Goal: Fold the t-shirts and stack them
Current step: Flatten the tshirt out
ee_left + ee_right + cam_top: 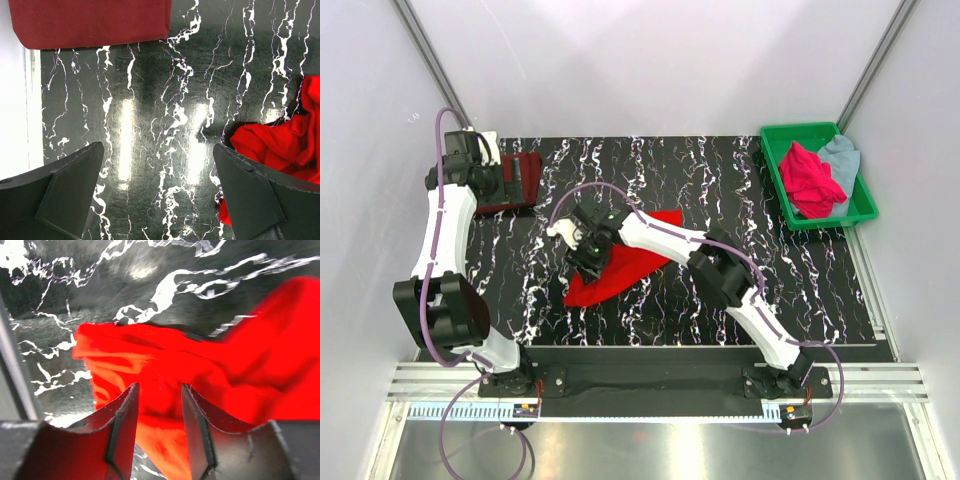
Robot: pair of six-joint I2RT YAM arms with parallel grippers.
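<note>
The left gripper [157, 147] hangs with jaws wide apart over the black marbled table [720, 180], near the folded maroon shirt [515, 180] at the far left. The right gripper [159, 390] sits low on the crumpled red shirt [625, 262] mid-table, jaws narrow; whether they pinch cloth I cannot tell. The pink shirt [810, 180] and grey-blue shirt [843, 155] lie in the green tray [798, 128] at the far right.

Black surface [810, 290] with white marble veins, glossy under the light, green plastic tray [798, 129] at two o'clock by the far right corner, white walls [650, 60] around, metal rail [880, 380] along the six o'clock edge.
</note>
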